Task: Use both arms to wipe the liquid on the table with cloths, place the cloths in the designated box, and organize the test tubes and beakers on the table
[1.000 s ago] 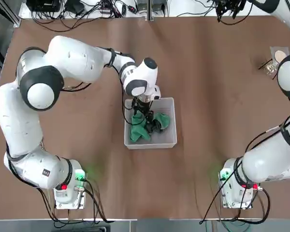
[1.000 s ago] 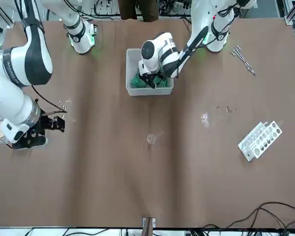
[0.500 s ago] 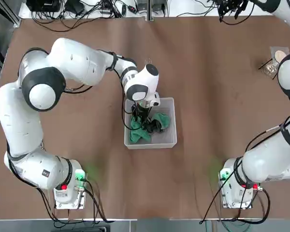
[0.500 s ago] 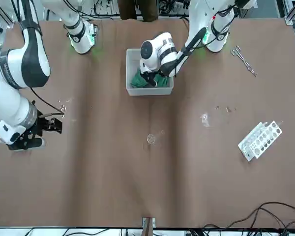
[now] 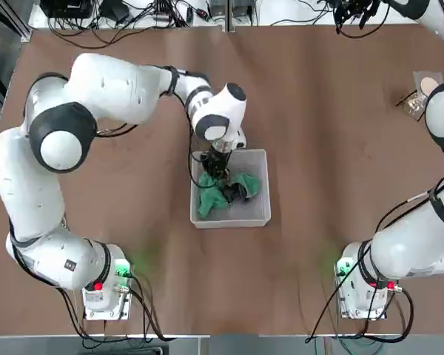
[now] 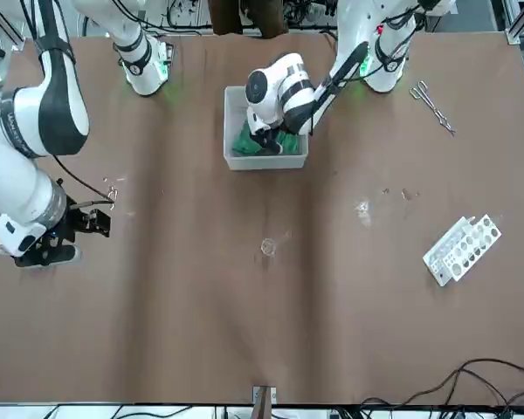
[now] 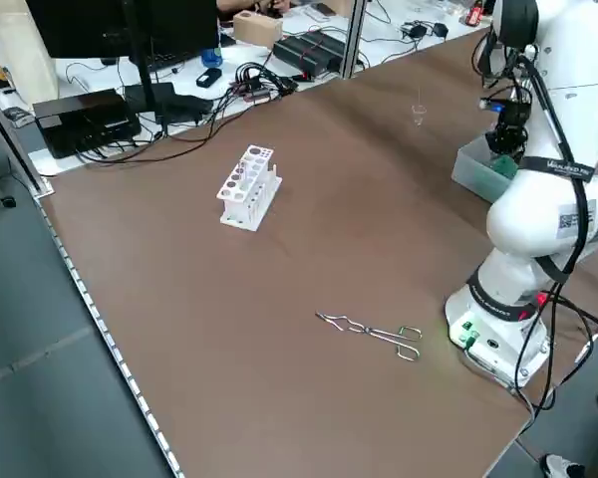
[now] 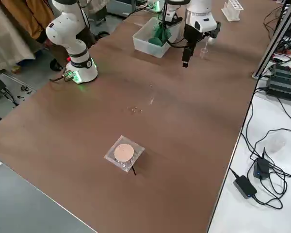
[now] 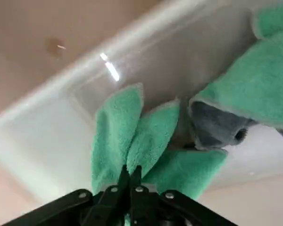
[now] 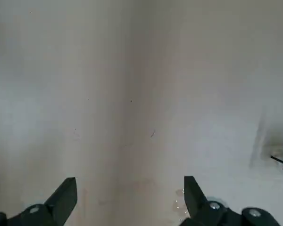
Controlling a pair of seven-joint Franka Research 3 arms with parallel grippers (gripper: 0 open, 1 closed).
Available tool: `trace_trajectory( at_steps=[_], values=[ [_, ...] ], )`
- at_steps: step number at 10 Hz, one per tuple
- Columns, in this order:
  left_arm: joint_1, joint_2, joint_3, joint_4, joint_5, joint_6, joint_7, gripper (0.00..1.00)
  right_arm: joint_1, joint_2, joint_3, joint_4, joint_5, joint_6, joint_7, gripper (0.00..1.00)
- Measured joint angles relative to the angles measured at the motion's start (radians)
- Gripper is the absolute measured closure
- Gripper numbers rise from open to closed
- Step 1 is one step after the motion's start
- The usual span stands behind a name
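Cloths [image 9: 236, 89] lie in the box [image 5: 240, 211], and while your overhead view half hides them, your left wrist view shows the left claw [image 9: 132, 172] clenched on green fabric, and your right wrist view shows the right claw [image 10: 131, 188] released above the surface [image 10: 146, 117].

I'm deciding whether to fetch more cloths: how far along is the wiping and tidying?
Binned: a green-and-dark cloth bundle lies in the box. In hand: the left end effector is closed at the green cloth inside that box. Left: droplets still dot the table, and the beaker stands away from the white rack.
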Motion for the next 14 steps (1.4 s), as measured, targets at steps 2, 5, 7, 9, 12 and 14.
trace_trajectory(
  at_steps=[2, 5, 7, 9, 12, 14],
  values=[
    [0.017, -0.033, 0.003, 0.152, -0.032, -0.174, -0.017, 0.98, 0.003, 0.0, 0.003, 0.0, 0.001, 0.0, 0.0, 0.0],
    [0.078, -0.093, 0.063, 0.28, -0.112, -0.32, -0.025, 0.98, 0.05, 0.001, 0.013, 0.0, 0.008, -0.07, 0.031, 0.0],
    [0.081, -0.145, 0.17, 0.286, -0.116, -0.329, -0.031, 0.98, 0.123, -0.001, 0.018, -0.002, 0.046, -0.148, 0.177, 0.0],
    [0.093, -0.179, 0.289, 0.277, -0.118, -0.33, 0.005, 0.98, 0.213, -0.031, 0.021, -0.044, 0.079, -0.169, 0.305, 0.0],
    [0.127, -0.191, 0.422, 0.131, -0.109, -0.227, 0.105, 0.98, 0.427, -0.081, 0.025, -0.124, 0.106, -0.111, 0.601, 0.0],
    [0.131, -0.222, 0.5, -0.08, -0.073, -0.031, 0.138, 0.98, 0.595, -0.11, 0.027, -0.257, 0.106, 0.06, 0.782, 0.0]
  ],
)
